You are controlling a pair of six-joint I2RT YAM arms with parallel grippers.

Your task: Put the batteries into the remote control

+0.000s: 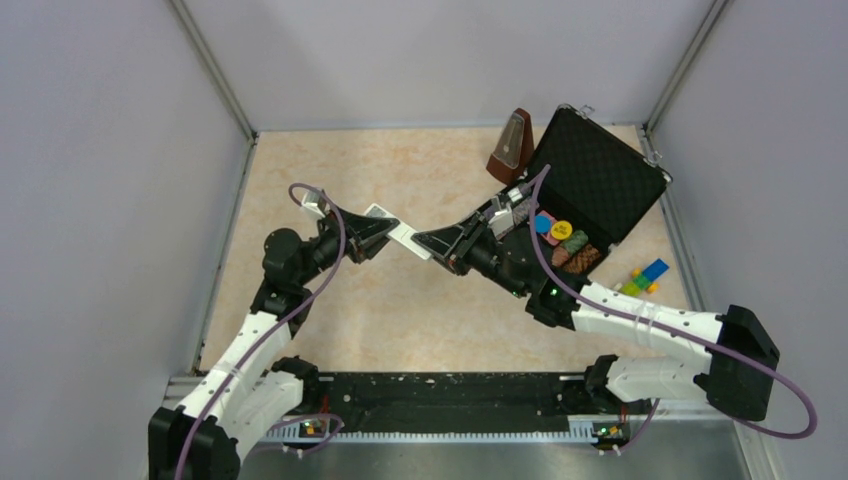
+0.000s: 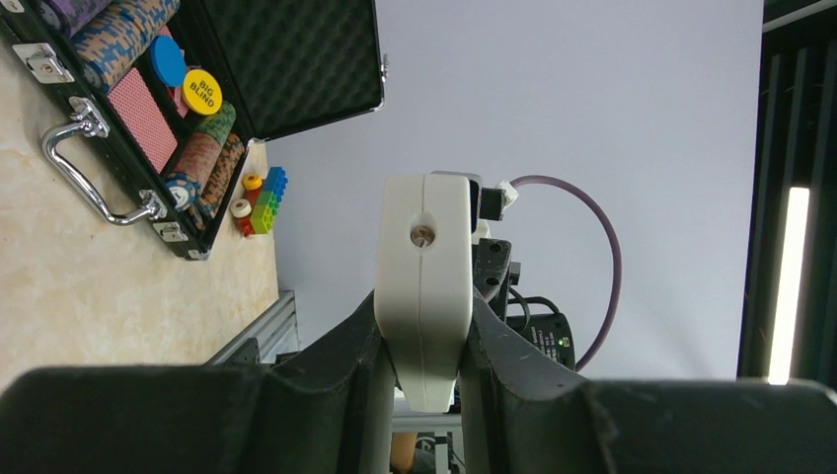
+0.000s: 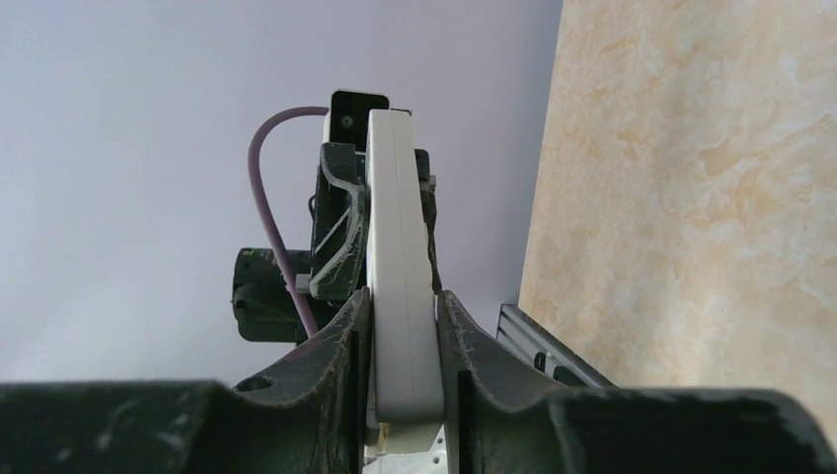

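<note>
My left end effector [image 2: 422, 341] is pinching the slim white rectangular plastic remote control [image 2: 424, 267]. Its black fingers [image 2: 345, 365] press on both sides of the bar, and the left wrist camera looks at the end face, which has a small round hole. My right end effector [image 3: 403, 336] is pressed together on the same remote from the opposite end. In its wrist view I see only the bar's narrow edge, standing upright between the pads, with the left arm's hardware just behind it.

From the top camera, the remote bridges the two end effectors, and only a short white stretch shows between them. They meet over the middle of the beige marbled desk [image 1: 400, 310], a little toward the back. The bar is held well clear of the surface.

To the right of the right end effector stands an open black hard case with a foam-lined lid [image 1: 600, 175], holding stacked poker chips and a yellow round "BIG BLIND" disc [image 2: 201, 92]. Just beside its near right corner lies a small cluster of coloured toy blocks [image 1: 642, 278]. A brown pyramid-shaped object [image 1: 511, 147] stands near the back wall, left of the case lid.
</note>
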